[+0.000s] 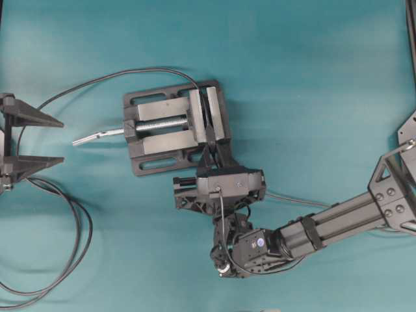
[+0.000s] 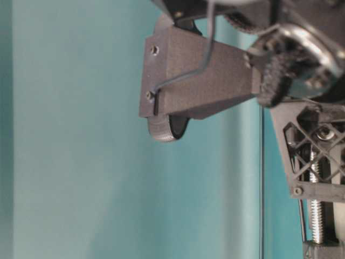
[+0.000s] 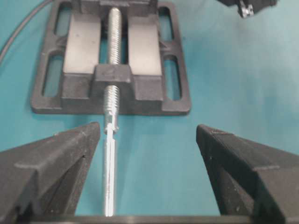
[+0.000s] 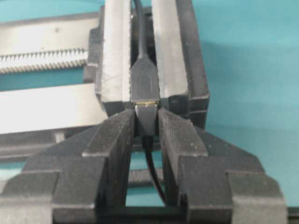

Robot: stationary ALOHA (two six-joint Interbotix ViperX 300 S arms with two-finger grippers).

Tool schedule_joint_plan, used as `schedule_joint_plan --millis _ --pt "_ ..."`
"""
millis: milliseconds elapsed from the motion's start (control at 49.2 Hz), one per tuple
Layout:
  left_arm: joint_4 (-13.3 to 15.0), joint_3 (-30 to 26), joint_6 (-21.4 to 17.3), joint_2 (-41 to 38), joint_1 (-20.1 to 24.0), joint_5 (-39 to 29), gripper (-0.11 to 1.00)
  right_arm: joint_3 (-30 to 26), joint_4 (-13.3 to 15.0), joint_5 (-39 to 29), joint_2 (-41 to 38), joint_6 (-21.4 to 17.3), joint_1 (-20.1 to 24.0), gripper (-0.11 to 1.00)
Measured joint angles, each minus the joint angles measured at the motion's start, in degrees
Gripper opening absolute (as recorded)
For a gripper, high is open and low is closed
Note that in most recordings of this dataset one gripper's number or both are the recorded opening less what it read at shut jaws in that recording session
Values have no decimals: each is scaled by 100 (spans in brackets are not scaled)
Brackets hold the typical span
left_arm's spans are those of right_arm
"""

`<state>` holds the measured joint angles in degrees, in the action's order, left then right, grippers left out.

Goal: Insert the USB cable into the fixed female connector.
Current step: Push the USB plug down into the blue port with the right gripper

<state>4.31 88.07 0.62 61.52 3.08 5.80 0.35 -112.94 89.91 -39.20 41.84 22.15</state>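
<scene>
A: Looking through the right wrist view, you have the USB cable pinched by its small dark plug between the two fingers of the right gripper, with its thin lead dropping back between the fingers toward the camera.

B: And where does the plug sit against the socket?

A: Its front end meets the mouth of the fixed female connector, where a thin brassy edge shows at the join. You cannot tell from this view how far in it is. The connector is clamped between the grey jaws of the vise, and its own cable runs away from you up the slot.

B: What does the overhead show me?

A: Your right gripper reaches in from the lower right to the vise's jaw end. The connector's long cable arcs off the vise toward the left and loops near the bottom left corner.

B: And the other arm?

A: Your left gripper sits at the left edge, fingers spread wide and holding nothing, well apart from the vise. From its wrist view the silver screw handle points toward you, close by the finger on the left.
</scene>
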Motion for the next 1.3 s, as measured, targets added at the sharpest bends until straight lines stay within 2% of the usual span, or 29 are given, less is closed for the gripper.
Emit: schedule_joint_plan --millis 793,1301 --pt "9 18 -9 62 44 -26 100 79 272 -211 -88 -9 -53 20" --pt "9 18 0 62 53 -26 100 97 281 -220 -88 -9 -53 20"
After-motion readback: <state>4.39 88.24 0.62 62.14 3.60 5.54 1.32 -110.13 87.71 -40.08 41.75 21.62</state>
